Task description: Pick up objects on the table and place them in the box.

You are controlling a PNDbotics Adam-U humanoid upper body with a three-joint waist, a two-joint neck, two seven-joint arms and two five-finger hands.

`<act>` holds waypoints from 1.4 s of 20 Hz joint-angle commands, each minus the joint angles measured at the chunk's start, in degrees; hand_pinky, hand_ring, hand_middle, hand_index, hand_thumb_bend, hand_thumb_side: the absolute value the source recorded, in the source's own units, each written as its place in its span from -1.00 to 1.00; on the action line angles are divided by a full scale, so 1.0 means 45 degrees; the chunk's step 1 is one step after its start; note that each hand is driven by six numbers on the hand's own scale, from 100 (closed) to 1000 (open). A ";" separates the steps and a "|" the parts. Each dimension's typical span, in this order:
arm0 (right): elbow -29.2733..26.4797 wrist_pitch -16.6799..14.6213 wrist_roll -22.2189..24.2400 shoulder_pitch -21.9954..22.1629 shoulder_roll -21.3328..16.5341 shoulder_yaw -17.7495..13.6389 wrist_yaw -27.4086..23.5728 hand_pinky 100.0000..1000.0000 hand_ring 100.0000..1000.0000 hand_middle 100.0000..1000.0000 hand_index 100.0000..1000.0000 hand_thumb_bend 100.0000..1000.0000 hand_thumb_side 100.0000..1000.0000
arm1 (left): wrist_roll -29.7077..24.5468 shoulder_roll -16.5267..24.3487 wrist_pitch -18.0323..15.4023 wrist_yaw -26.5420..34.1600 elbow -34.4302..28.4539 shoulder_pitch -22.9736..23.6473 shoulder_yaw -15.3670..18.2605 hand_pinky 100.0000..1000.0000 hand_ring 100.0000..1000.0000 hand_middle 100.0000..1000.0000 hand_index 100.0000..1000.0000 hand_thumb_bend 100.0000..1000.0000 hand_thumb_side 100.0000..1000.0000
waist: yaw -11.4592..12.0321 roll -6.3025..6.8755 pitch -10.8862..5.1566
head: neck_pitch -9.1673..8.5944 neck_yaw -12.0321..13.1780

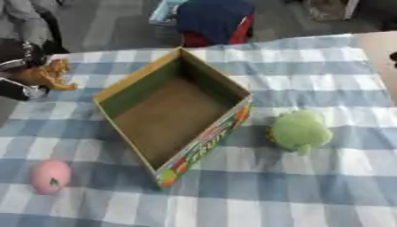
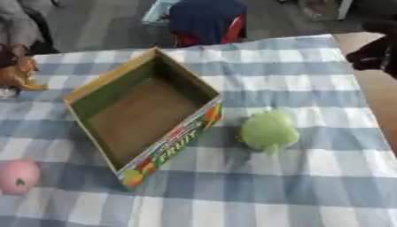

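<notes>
A blue-and-white checked cloth (image 1: pixel 310 186) covers the table, with grey floor beyond its far edge. In the middle stands an open cardboard box (image 1: pixel 203 73) with a fruit print on its near wall, and nothing lies inside it. At the far left, the robot's left hand (image 1: pixel 19 66) has its fingers curled round a small orange plush toy (image 1: pixel 50 73), lifted just left of the box's far corner. So the carry seems under way; next the hand needs to swing right over the opening and let go. The right hand (image 2: pixel 376 55) hangs dark at the far right edge; I cannot tell how its fingers stand. A round green plush (image 1: pixel 298 131) rests just right of the box, a pink peach-shaped toy (image 1: pixel 50 176) near the front left.
</notes>
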 commanded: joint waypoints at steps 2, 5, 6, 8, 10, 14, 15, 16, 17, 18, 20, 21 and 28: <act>-0.0353 0.0049 -0.0052 -0.0107 -0.0013 -0.0091 -0.0188 0.43 0.42 0.07 0.77 -1.00 1.00 | 0.0755 0.0414 0.0012 0.0159 -0.0864 -0.0521 -0.0078 -0.79 -0.39 -0.90 -0.70 -1.00 -0.47 | 0.0039 -0.0054 -0.0478 | 0.0120 0.0042; -0.0385 0.0077 -0.0022 -0.0111 0.0085 -0.0041 -0.0245 0.43 0.42 0.07 0.77 -1.00 1.00 | 0.0918 0.0043 -0.0175 0.0200 -0.1505 -0.0849 -0.0490 -0.87 -0.39 -0.90 -0.71 -1.00 -0.47 | 0.0007 -0.0093 -0.0575 | 0.0180 -0.0015; -0.0393 0.0084 -0.0010 -0.0108 0.0116 -0.0028 -0.0261 0.43 0.42 0.07 0.77 -1.00 1.00 | 0.0915 -0.0101 -0.0295 0.0167 -0.1738 -0.0974 -0.0624 -0.92 -0.39 -0.90 -0.71 -1.00 -0.48 | -0.0002 -0.0103 -0.0599 | 0.0207 -0.0039; -0.0410 0.0104 0.0024 -0.0093 0.0198 0.0001 -0.0289 0.43 0.42 0.07 0.77 -1.00 1.00 | 0.0889 -0.0539 -0.0278 0.0178 -0.1969 -0.1278 -0.0745 -0.94 -0.40 -0.91 -0.71 -1.00 -0.48 | -0.0028 -0.0126 -0.0652 | 0.0263 -0.0094; -0.0430 0.0133 0.0062 -0.0086 0.0287 0.0026 -0.0309 0.43 0.42 0.07 0.77 -1.00 1.00 | 0.0838 -0.0959 -0.0181 0.0196 -0.2140 -0.1552 -0.0867 -0.94 -0.40 -0.91 -0.71 -1.00 -0.49 | -0.0058 -0.0144 -0.0692 | 0.0317 -0.0192; -0.0467 0.0180 0.0103 -0.0100 0.0436 0.0047 -0.0343 0.43 0.42 0.07 0.77 -1.00 1.00 | 0.0695 -0.1742 0.0081 0.0031 -0.2428 -0.1900 -0.0995 -0.96 -0.40 -0.91 -0.71 -1.00 -0.50 | -0.0169 -0.0199 -0.0744 | 0.0350 -0.0501; -0.0475 0.0191 0.0105 -0.0105 0.0483 0.0047 -0.0354 0.43 0.42 0.07 0.77 -1.00 1.00 | 0.0651 -0.1948 0.0156 -0.0047 -0.2461 -0.1964 -0.1009 -0.96 -0.40 -0.91 -0.71 -1.00 -0.50 | -0.0214 -0.0224 -0.0753 | 0.0335 -0.0597; -0.0485 0.0203 0.0103 -0.0112 0.0529 0.0046 -0.0364 0.43 0.42 0.07 0.77 -1.00 1.00 | 0.0603 -0.2149 0.0232 -0.0137 -0.2480 -0.2030 -0.1011 -0.97 -0.40 -0.91 -0.71 -1.00 -0.50 | -0.0250 -0.0247 -0.0759 | 0.0317 -0.0671; -0.0498 0.0215 0.0094 -0.0124 0.0582 0.0042 -0.0379 0.43 0.42 0.07 0.77 -1.00 1.00 | 0.0556 -0.2385 0.0327 -0.0238 -0.2484 -0.2103 -0.0995 -0.97 -0.41 -0.91 -0.71 -1.00 -0.50 | -0.0290 -0.0279 -0.0762 | 0.0297 -0.0749; -0.0510 0.0225 0.0083 -0.0137 0.0626 0.0040 -0.0394 0.43 0.42 0.07 0.77 -1.00 1.00 | 0.0512 -0.2601 0.0420 -0.0340 -0.2480 -0.2169 -0.0978 -0.97 -0.41 -0.91 -0.71 -1.00 -0.50 | -0.0320 -0.0306 -0.0762 | 0.0284 -0.0813; -0.0543 0.0238 0.0069 -0.0197 0.0743 0.0053 -0.0443 0.43 0.42 0.07 0.77 -1.00 1.00 | 0.0438 -0.3074 0.0641 -0.0588 -0.2496 -0.2299 -0.0935 -0.98 -0.41 -0.92 -0.72 -1.00 -0.50 | -0.0413 -0.0389 -0.0746 | 0.0251 -0.1013; -0.0562 0.0240 0.0070 -0.0233 0.0808 0.0067 -0.0472 0.43 0.42 0.07 0.77 -1.00 1.00 | 0.0407 -0.3260 0.0757 -0.0773 -0.2525 -0.2363 -0.0928 -0.98 -0.41 -0.92 -0.72 -1.00 -0.50 | -0.0464 -0.0434 -0.0730 | 0.0247 -0.1075; -0.0629 0.0268 0.0099 -0.0441 0.1170 0.0121 -0.0606 0.43 0.42 0.07 0.77 -1.00 1.00 | 0.0639 -0.4115 0.1322 -0.2231 -0.2139 -0.2699 -0.0866 -0.98 -0.42 -0.92 -0.72 -1.00 -0.50 | -0.0744 -0.0678 -0.0601 | 0.0248 -0.0770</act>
